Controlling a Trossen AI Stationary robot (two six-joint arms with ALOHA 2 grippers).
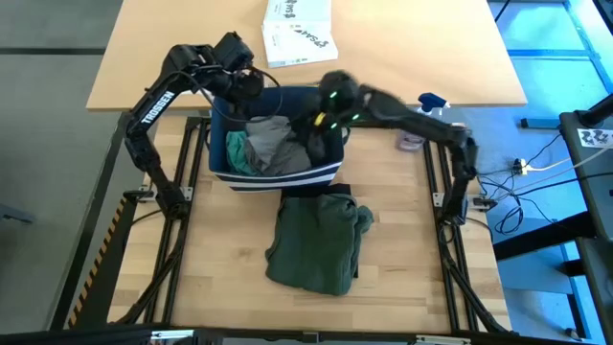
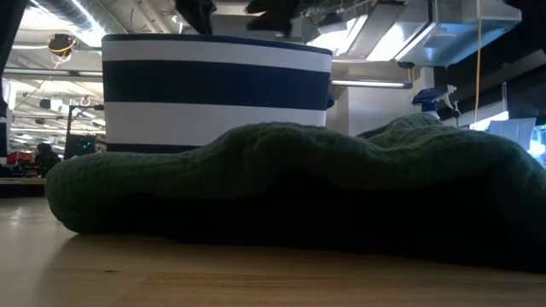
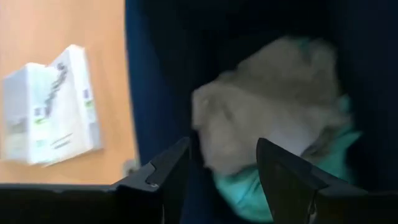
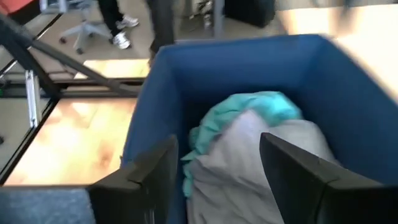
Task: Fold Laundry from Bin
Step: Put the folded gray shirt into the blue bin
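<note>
Both tools open over bin rim

The bin stands near the middle of the table, between the two arms. Inside it a heap of laundry lies, one garment partly under another. The left gripper hangs over the bin's far left corner, the right gripper over its far right side, both above the heap with fingers apart. Just in front of the bin a folded garment lies on the table. Behind the bin a box rests on a second tabletop. A spray bottle stands to the right of the bin, beneath the right arm.
</note>
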